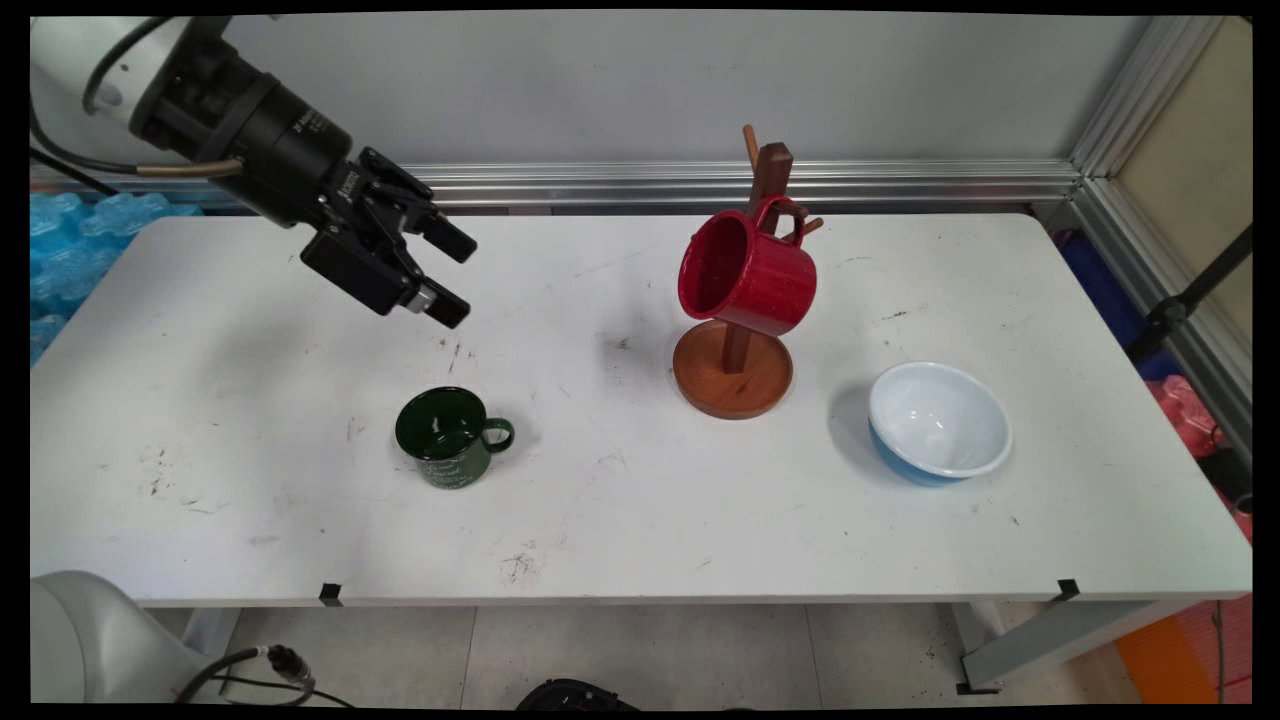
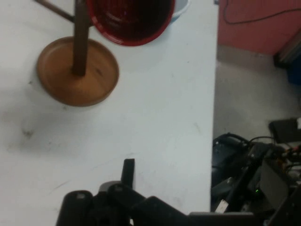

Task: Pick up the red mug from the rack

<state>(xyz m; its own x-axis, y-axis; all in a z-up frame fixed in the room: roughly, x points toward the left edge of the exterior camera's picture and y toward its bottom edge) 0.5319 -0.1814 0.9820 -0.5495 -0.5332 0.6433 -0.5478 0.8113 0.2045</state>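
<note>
Main view only: the green mug [image 1: 452, 437] and the whole bowl [image 1: 938, 421] are showing here, along with the gripper [image 1: 453, 272] seen from outside.
Hand view only: the floor past the table's edge is showing, with black equipment and cables [image 2: 263, 174] lying on it; of the bowl [image 2: 181, 10] only a sliver is peeking out behind the red mug [image 2: 129, 21].
Red mug: it is hanging by its handle on a peg of the wooden mug tree [image 1: 737, 352], mouth tilting toward the camera, showing nothing inside.
Green mug: it is standing upright on the table [image 1: 640, 500], handle pointing right, looking empty.
Bowl: blue outside, white inside, it is sitting right of the mug tree's round base [image 2: 77, 70] and holding nothing.
Gripper: it is hovering above the table's left rear part, fingers spread wide apart and gripping nothing; the green mug is the nearest thing, below and clear of it.
</note>
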